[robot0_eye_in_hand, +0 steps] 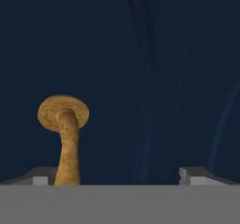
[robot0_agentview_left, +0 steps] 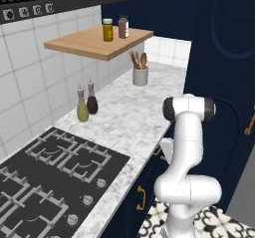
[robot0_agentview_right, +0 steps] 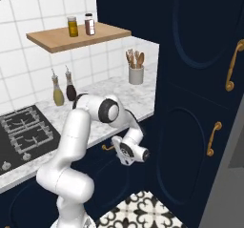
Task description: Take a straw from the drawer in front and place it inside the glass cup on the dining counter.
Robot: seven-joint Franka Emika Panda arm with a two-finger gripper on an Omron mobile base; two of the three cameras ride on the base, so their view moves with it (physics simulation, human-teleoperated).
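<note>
Close in front of the hand camera stands a gold handle [robot0_eye_in_hand: 64, 138], its round base plate fixed to a flat navy-blue drawer [robot0_eye_in_hand: 154, 68] front and its stem running down toward the near edge of the picture. Gripper [robot0_eye_in_hand: 112, 175] fingers stand wide apart, as open as they go, and hold nothing; the handle stem sits just inside the left finger rather than midway between the two. From the right base camera the gripper [robot0_agentview_right: 135, 154] is low, under the edge of the marbled counter [robot0_agentview_right: 128, 96] and facing the navy front below it. Risks from this position, as a judgement: closing now would catch the handle off-centre, so one finger would touch first and could push the hand sideways or let the stem slip out; driving forward without centring could press a fingertip against the panel; a pull that is not square to the front could jam the drawer or strip the grasp. Correct by shifting the hand toward the handle before closing. The drawer appears shut: its front is plain dark blue with faint curved reflections and shows no gap. The straw presumably lies inside it, hidden. On the counter stand two oil bottles [robot0_agentview_left: 86, 103] and a utensil holder [robot0_agentview_left: 140, 75].
</note>
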